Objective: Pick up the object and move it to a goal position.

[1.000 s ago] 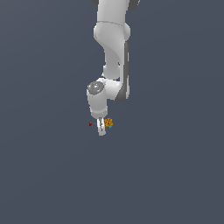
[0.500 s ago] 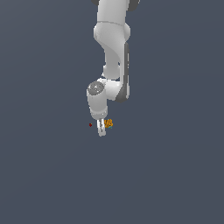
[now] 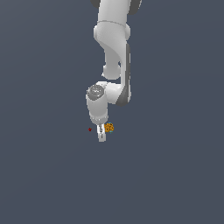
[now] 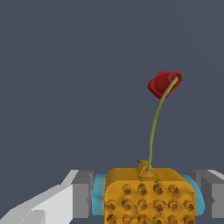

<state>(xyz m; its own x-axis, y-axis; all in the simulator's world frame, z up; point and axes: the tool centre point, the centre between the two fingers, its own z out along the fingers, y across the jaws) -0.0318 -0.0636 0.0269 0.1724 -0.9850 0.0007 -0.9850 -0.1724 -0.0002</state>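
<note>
Gripper [image 4: 146, 199] is clamping the object [image 4: 148, 194] by its orange body.
Fingers are closing on both sides; object is probably light, its thin stem [image 4: 154, 127] looking fragile.

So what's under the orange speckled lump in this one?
Below the orange lump held by the gripper, only plain grey floor shows. Its underside is cut off in the wrist view.

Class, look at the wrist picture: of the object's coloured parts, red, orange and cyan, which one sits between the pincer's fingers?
The orange speckled body, flanked by cyan patches. The red tip sits away from the fingers at the end of the thin stem.
</note>
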